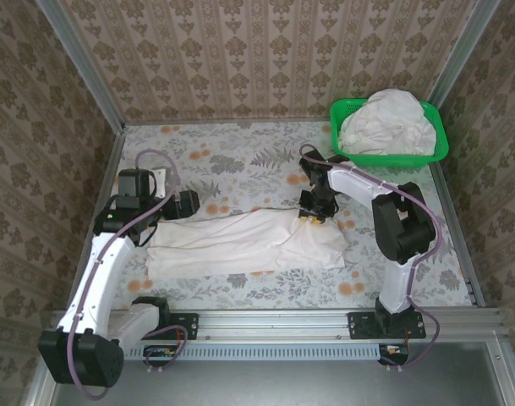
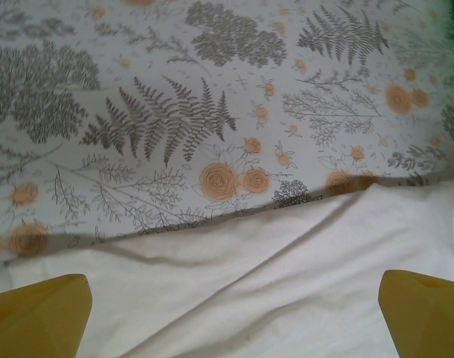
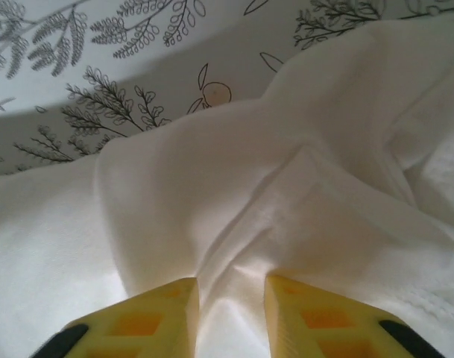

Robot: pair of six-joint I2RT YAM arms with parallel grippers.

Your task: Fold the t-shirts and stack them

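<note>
I have one white t-shirt lying across the middle of the floral-print counter, stretched out left to right in a long, loosely folded band, bunched and thicker at its right end.

My left end effector sits at the shirt's far left corner. On the left wrist camera its yellow fingertips stand wide apart at the two bottom corners. Flat white cloth lies beneath them and nothing is gripped.

My right end effector is down on the far edge of the bunched right end. On the right wrist camera its yellow fingers are drawn close together. A raised ridge of the shirt's fabric runs into the narrow gap between them, with creases fanning away from that pinch.

A heap of white shirts fills the green basket at the far right corner of the counter, well apart from the spread shirt.
</note>
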